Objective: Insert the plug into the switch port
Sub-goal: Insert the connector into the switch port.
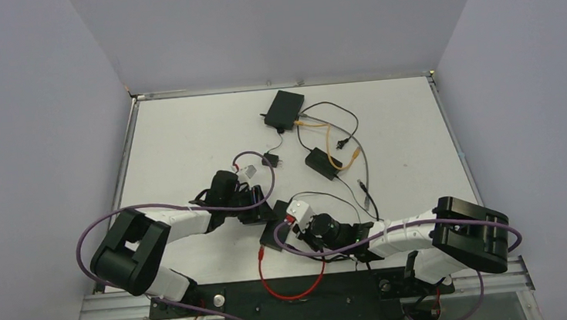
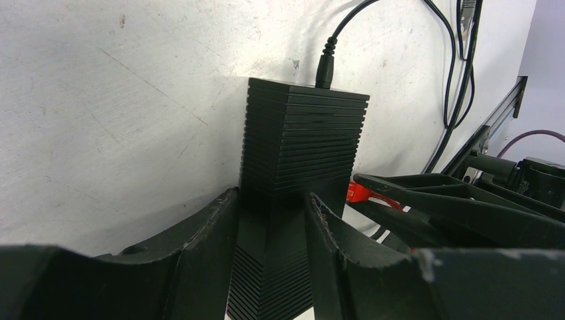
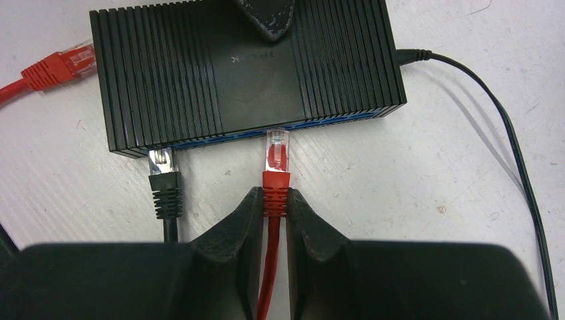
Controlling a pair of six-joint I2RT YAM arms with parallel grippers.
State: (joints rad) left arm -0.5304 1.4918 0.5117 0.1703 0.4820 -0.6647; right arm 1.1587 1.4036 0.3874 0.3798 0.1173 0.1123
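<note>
The right gripper (image 3: 274, 205) pinches the red cable's clear-tipped plug (image 3: 277, 152) by its boot. The tip sits at a port mouth, at six o'clock of the black ribbed plastic switch box (image 3: 246, 73), which the left gripper (image 2: 272, 200) braces with part-open jaws. I'd push straight toward twelve, keeping it level and clear of the black plug (image 3: 164, 175) at its nine.

— What do we see around the bench?
— A white, scuffed table (image 1: 185, 137), boxed in by plain lilac-grey walls: back wall (image 1: 268, 22), left wall (image 1: 21, 113), right wall (image 1: 534, 53).
— And the light?
— Soft and even; we cannot tell its source. A metal rail (image 1: 115, 310) runs along the near edge.
</note>
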